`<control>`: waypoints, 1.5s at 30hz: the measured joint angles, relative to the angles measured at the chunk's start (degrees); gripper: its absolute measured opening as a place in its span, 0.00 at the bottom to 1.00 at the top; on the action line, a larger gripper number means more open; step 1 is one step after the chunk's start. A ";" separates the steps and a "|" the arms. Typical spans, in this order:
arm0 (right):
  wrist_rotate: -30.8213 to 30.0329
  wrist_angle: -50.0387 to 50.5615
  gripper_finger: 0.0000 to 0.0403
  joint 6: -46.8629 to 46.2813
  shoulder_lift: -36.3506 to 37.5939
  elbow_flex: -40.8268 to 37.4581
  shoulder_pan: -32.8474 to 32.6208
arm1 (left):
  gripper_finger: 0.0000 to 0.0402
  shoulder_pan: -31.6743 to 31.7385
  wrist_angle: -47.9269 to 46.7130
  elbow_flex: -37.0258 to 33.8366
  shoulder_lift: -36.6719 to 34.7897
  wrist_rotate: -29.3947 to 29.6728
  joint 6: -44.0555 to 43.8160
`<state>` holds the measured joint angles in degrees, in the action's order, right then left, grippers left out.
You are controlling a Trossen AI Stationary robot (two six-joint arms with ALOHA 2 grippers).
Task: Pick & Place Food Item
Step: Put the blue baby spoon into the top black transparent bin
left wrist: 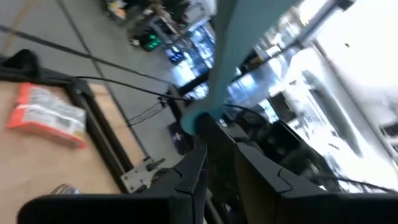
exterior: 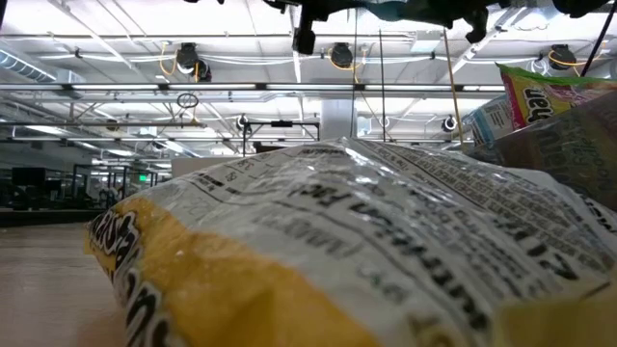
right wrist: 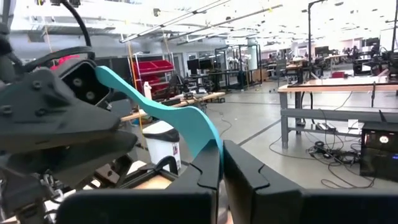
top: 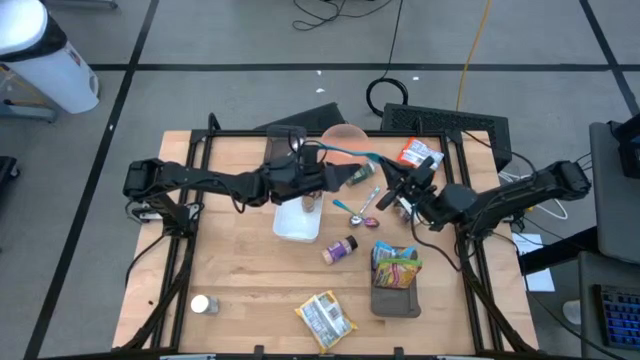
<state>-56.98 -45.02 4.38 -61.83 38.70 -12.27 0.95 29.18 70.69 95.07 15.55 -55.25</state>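
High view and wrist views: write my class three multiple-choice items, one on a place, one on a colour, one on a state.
1. Where do the colourful packets sit?
A on the white tub
B in the brown box
C on the floor

2. What colour is the long utensil?
A teal
B red
C black

3. How do the right gripper's jaws stand?
A wide open
B shut on a bottle
C shut on the long utensil

Answers: B, they stick up out of the box; A, teal in both views; C, the jaws pinch its end in the right wrist view.
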 joint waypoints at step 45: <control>36.81 45.83 0.00 -51.60 12.04 0.09 11.73 | 0.22 10.86 -51.24 0.77 -20.35 -14.44 68.40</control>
<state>-20.18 0.81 -47.22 -49.79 38.79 -0.54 11.81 -22.07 71.46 74.72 1.11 13.14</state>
